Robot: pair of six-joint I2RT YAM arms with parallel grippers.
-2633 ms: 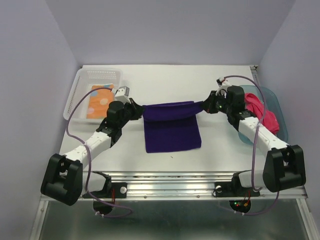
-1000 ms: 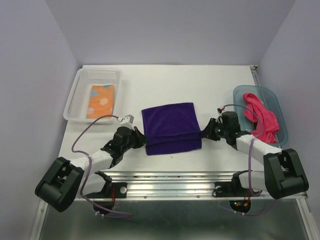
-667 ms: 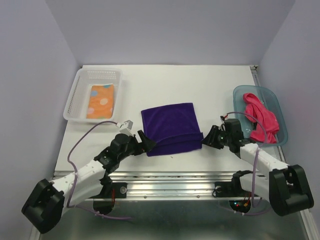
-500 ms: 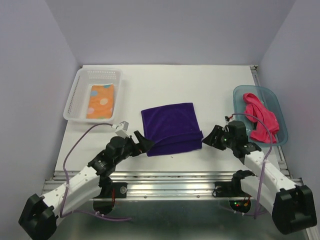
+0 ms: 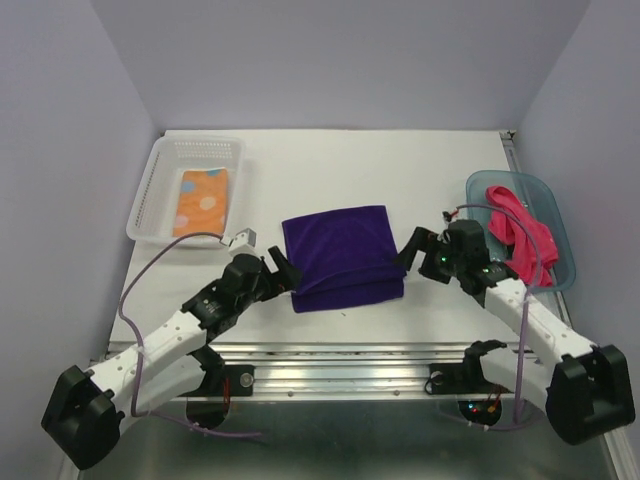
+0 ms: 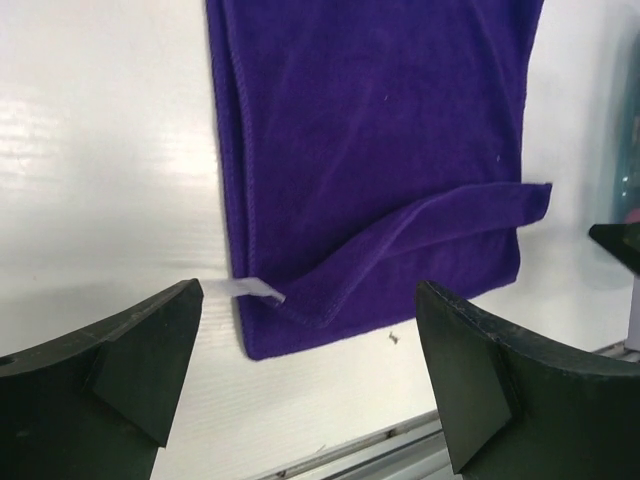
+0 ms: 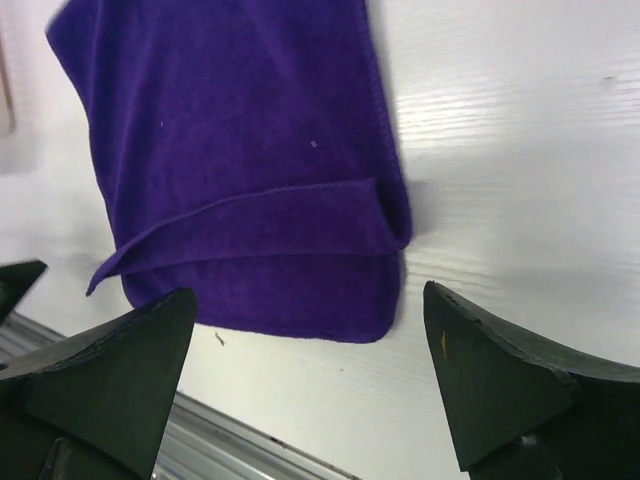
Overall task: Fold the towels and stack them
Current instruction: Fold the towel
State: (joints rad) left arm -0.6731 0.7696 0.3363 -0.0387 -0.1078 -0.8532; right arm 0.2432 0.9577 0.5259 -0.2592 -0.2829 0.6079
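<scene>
The dark purple towel (image 5: 340, 252) lies folded in half on the white table, its top layer stopping a little short of the near edge (image 6: 370, 150) (image 7: 250, 150). My left gripper (image 5: 280, 272) (image 6: 310, 300) stands open just off the towel's left near corner, holding nothing. At the right near corner my right gripper (image 5: 408, 252) (image 7: 310, 298) is open too, and empty. A white label (image 6: 245, 290) sticks out of the fold. The orange dotted towel (image 5: 203, 200) lies folded in the basket. The pink-red towel (image 5: 520, 238) is bunched in the tub.
The white plastic basket (image 5: 160, 165) stands at the back left. At the right edge is the teal tub (image 5: 480, 185). A metal rail (image 5: 350, 352) runs along the table's near edge, close to the towel.
Both grippers have opened and let go of the purple towel, now folded toward the near side. They have drawn slightly away from its near corners.
</scene>
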